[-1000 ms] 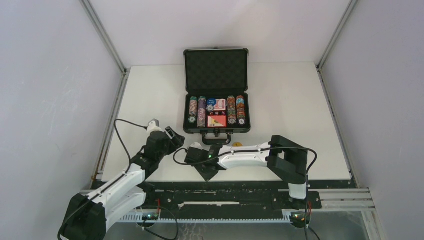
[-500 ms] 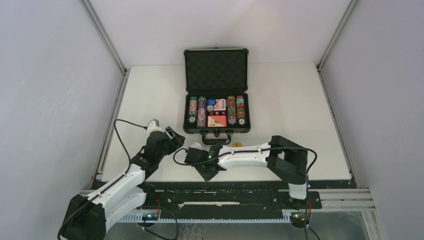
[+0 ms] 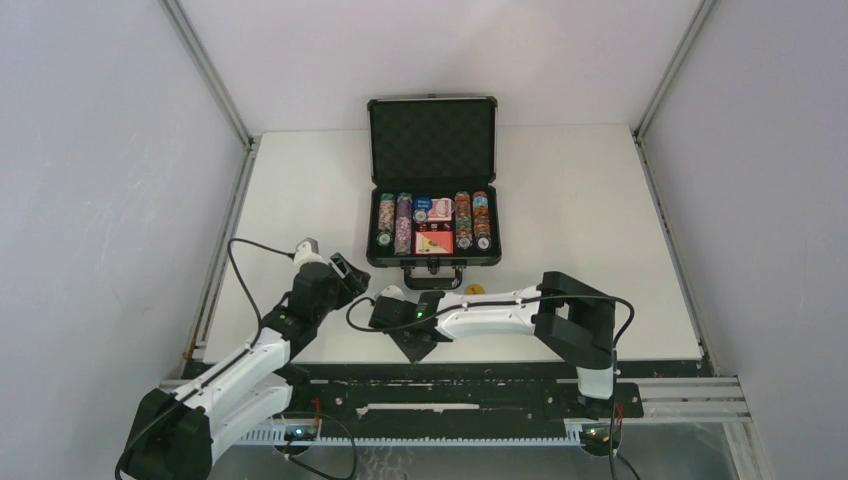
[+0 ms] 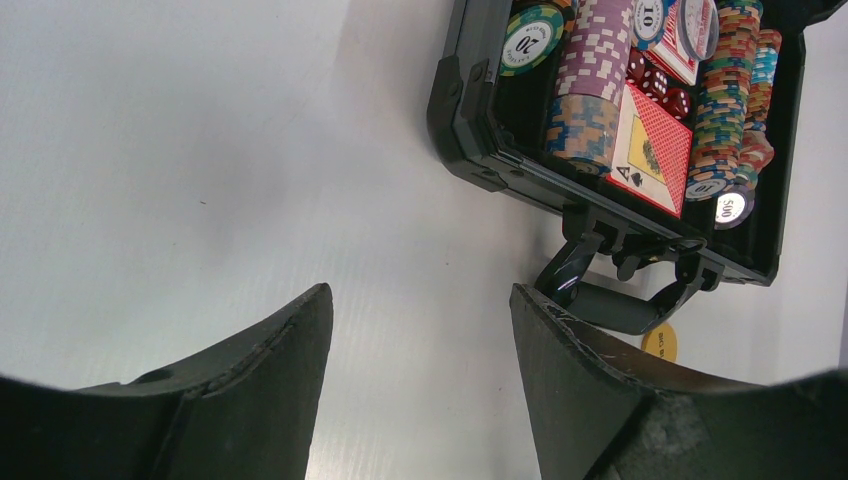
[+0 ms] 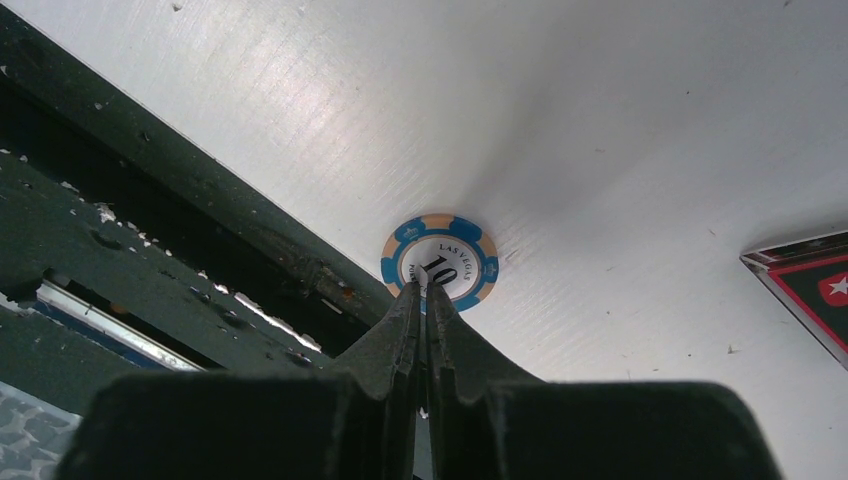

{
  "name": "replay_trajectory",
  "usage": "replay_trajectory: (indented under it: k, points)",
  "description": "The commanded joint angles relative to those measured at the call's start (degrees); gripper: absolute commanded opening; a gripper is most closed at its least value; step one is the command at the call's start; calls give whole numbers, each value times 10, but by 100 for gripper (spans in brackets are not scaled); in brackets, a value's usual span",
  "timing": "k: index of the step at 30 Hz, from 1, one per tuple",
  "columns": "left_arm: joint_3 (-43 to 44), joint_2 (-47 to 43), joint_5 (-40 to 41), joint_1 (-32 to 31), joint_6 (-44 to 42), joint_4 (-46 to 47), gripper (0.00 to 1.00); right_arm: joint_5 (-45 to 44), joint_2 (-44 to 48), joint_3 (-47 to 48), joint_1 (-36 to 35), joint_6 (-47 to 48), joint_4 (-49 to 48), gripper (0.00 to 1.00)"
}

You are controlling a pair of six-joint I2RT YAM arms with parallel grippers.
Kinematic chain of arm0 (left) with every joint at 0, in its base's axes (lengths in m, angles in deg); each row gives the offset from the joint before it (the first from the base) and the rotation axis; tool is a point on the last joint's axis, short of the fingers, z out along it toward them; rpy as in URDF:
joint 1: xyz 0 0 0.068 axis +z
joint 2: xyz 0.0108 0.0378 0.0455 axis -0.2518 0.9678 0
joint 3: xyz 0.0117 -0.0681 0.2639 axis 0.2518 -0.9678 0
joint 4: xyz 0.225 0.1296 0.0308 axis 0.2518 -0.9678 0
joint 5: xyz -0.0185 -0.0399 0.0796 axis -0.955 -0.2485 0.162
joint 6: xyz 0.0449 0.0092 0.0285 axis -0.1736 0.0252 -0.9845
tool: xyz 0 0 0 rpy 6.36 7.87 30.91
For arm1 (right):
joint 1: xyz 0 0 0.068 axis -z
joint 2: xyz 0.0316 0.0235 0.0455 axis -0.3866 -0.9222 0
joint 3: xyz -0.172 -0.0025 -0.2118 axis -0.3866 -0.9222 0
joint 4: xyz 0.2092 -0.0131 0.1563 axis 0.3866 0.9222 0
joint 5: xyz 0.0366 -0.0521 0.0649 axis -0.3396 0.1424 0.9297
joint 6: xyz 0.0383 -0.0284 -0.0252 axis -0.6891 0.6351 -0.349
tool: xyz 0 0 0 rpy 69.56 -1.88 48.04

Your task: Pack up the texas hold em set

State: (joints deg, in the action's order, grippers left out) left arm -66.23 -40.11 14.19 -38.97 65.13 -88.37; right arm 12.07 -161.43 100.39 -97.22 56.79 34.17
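Nothing moved this past second: the right pincer (image 5: 421,290), jaws nearly together, touches a stray blue chip (image 5: 440,258). The left pincer (image 4: 420,300) gapes wide; packing pauses.

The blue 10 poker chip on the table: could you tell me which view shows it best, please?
The right wrist view: the blue 10 chip lies flat on the table, number readable, at the tips of the right pincer. The top external view hides it under the right arm; the left wrist view misses it.

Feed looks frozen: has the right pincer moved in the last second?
No. From above, the right pincer keeps its place below the briefcase handle.
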Motion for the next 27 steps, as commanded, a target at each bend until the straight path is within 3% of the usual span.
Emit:
replay_trajectory:
  k: [1, 19, 27]
  points:
    - [17, -9, 4, -5, -11, 10, 70, -8, 15, 3, -8, -7, 24, 12]
    - [17, -7, 4, -5, -11, 10, 70, -36, 52, 3, -8, -9, 36, 12]
    - [18, -5, 5, -5, -12, 10, 70, -36, 57, 3, 32, 8, 15, 12]
